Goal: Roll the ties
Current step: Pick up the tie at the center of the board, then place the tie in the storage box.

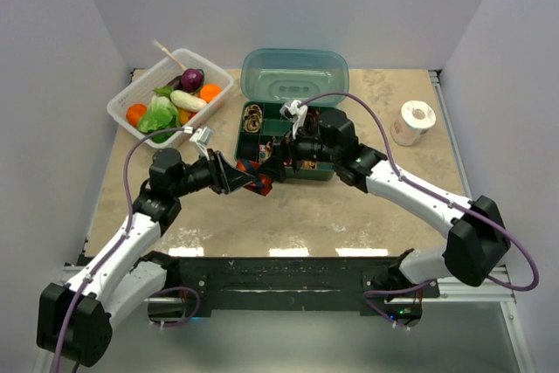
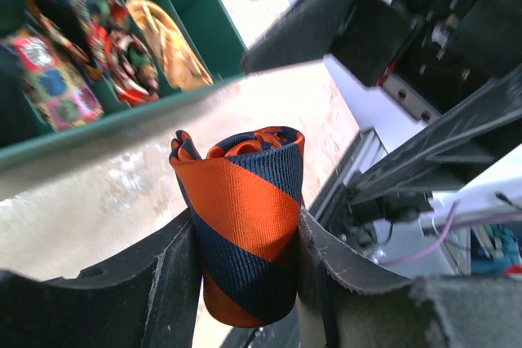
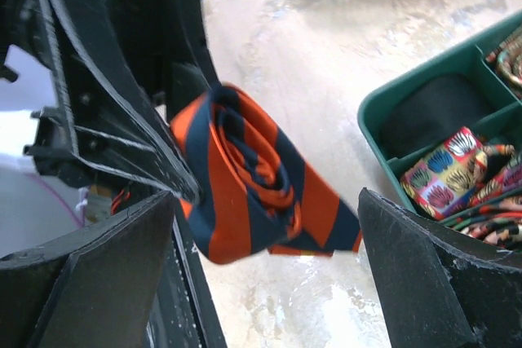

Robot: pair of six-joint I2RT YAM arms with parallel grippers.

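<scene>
An orange-red tie with navy stripes (image 2: 241, 193), rolled into a tight coil, stands upright between the pads of my left gripper (image 2: 249, 232), which is shut on it. In the top view the roll (image 1: 260, 183) hangs just in front of the green compartment box (image 1: 325, 172). My right gripper (image 3: 265, 205) is open wide around the same roll (image 3: 245, 169), its fingers apart from the cloth; a flat tail end sticks out toward the right finger. Small patterned coiled ties (image 2: 122, 55) (image 3: 453, 173) lie in the box's compartments.
The box's teal lid (image 1: 295, 72) stands open at the back. A white basket (image 1: 122, 104) of toy vegetables sits at the back left. A white paper roll (image 1: 412, 121) stands at the back right. Purple cables loop over both arms.
</scene>
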